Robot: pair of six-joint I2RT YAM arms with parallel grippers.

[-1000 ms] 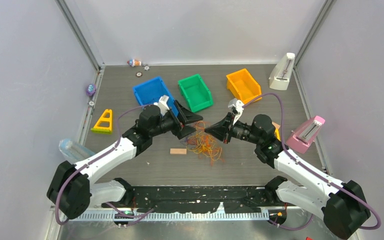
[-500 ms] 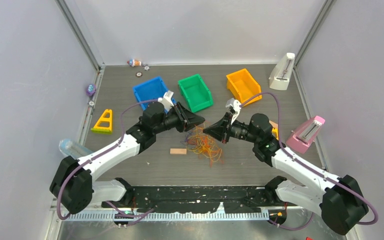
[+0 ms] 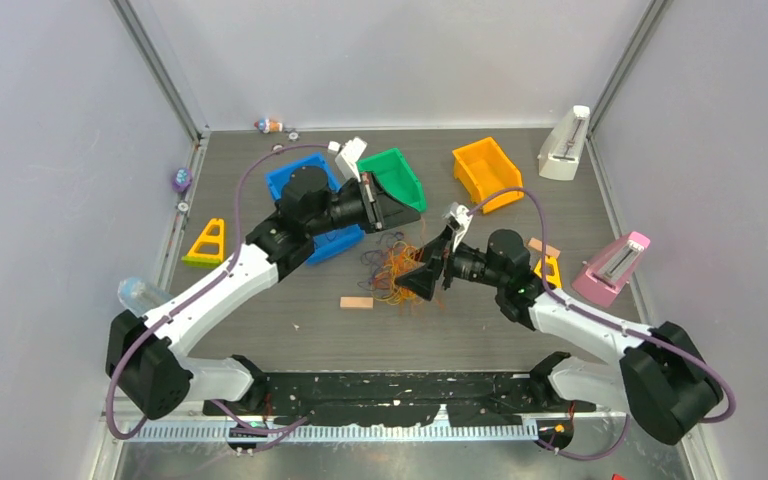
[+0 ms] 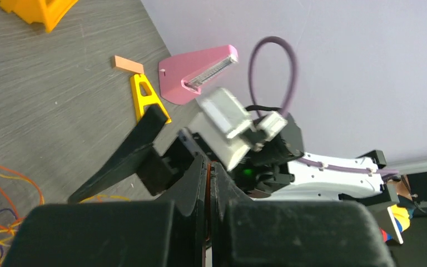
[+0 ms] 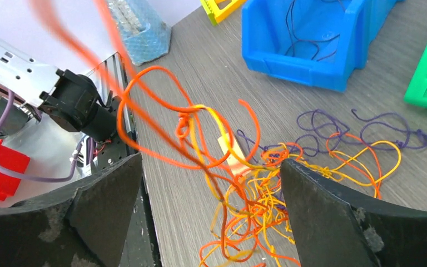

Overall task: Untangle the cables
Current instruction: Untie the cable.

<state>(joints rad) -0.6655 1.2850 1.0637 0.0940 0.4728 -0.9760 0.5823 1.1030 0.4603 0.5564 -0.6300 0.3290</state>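
Firstly, nearest: right gripper [image 5: 211, 161] hangs with jaws wide apart over the cables [image 5: 254, 214], an orange, yellow and purple tangle lying on the table [image 3: 290, 310], centre frame. Beyond it, left gripper [image 4: 208, 181] raised, jaws pressed together; any pinched strand cannot be told. Blue bin [image 3: 287, 181] behind.

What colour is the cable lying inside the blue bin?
Dark purple: the cable in the bin shows best in the right wrist view.
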